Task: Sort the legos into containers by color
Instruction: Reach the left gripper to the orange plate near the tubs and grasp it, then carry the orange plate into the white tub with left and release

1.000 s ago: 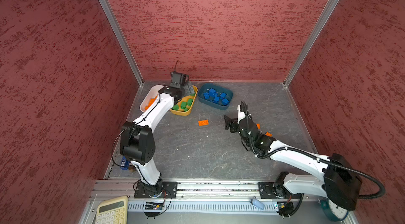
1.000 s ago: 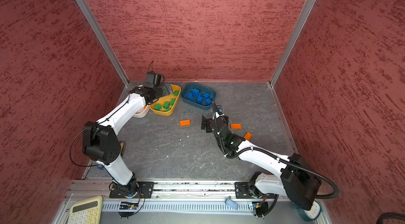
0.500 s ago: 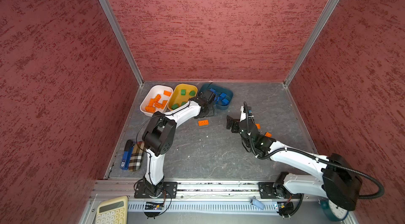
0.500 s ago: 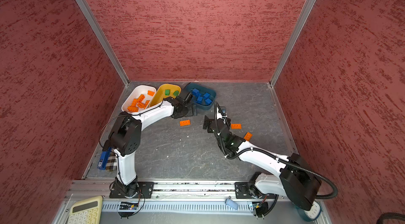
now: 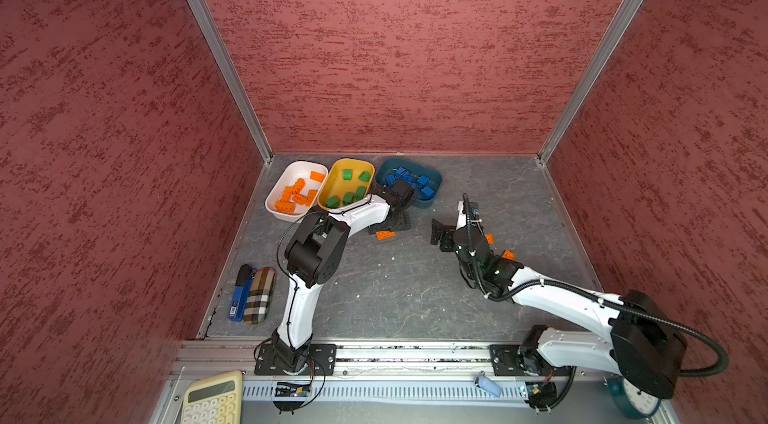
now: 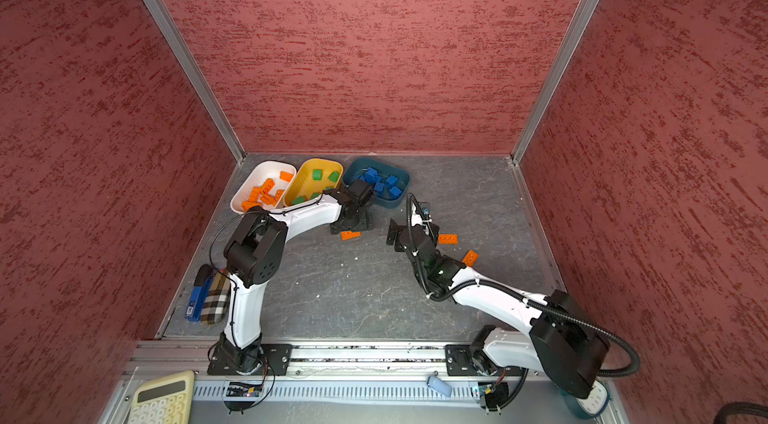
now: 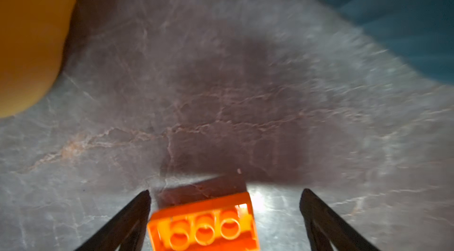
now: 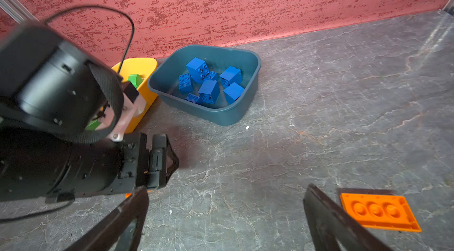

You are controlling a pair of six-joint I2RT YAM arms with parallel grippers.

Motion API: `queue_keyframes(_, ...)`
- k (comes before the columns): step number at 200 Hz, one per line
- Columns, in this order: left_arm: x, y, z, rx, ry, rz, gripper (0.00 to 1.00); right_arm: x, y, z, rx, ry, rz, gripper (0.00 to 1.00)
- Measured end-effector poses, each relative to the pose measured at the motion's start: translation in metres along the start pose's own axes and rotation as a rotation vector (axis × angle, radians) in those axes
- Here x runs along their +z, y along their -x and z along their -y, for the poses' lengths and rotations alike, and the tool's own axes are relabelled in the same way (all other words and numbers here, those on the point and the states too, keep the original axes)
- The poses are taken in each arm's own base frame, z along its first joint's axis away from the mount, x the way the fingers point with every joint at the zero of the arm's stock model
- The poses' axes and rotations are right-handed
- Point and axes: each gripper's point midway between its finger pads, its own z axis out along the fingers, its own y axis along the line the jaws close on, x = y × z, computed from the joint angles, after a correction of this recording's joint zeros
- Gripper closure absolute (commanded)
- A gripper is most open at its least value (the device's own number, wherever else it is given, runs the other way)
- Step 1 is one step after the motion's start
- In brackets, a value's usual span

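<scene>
Your left gripper (image 7: pixel 225 192) has its jaws spread wide and grips nothing; the orange brick (image 7: pixel 204 225) sits on the floor between its fingers (image 7: pixel 132 213), closer to one finger than the other, contact can't be told. That brick is flat, bright orange, with three rings in a row on its face. In a top view it pokes out just under the left gripper (image 5: pixel 390 226), in front of the yellow tub (image 5: pixel 332 185) and the teal tub (image 5: pixel 432 177). White tub (image 5: pixel 296 172) holds orange bricks, yellow holds green, teal holds blue. Your right gripper (image 8: pixel 227 188) is also spread and empty, with a second orange plate (image 8: pixel 379 211) lying just outside one finger
</scene>
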Motion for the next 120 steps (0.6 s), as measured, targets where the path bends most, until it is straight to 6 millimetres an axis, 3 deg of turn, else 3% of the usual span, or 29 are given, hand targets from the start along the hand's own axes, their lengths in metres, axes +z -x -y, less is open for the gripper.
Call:
queue_keyframes(28, 0.002, -0.007, -0.006, -0.003, 0.017, -0.007, 0.12, 0.003, -0.006, 0.001, -0.011, -0.01, -0.015, 0.01)
queue_keyframes(58, 0.001, -0.008, -0.007, -0.006, 0.018, -0.011, 0.28, 0.005, -0.012, 0.004, -0.024, -0.021, -0.033, 0.01)
queue_keyframes(120, -0.003, -0.018, -0.011, -0.002, 0.013, -0.026, 0.33, 0.006, -0.011, 0.006, -0.008, -0.031, -0.028, 0.01)
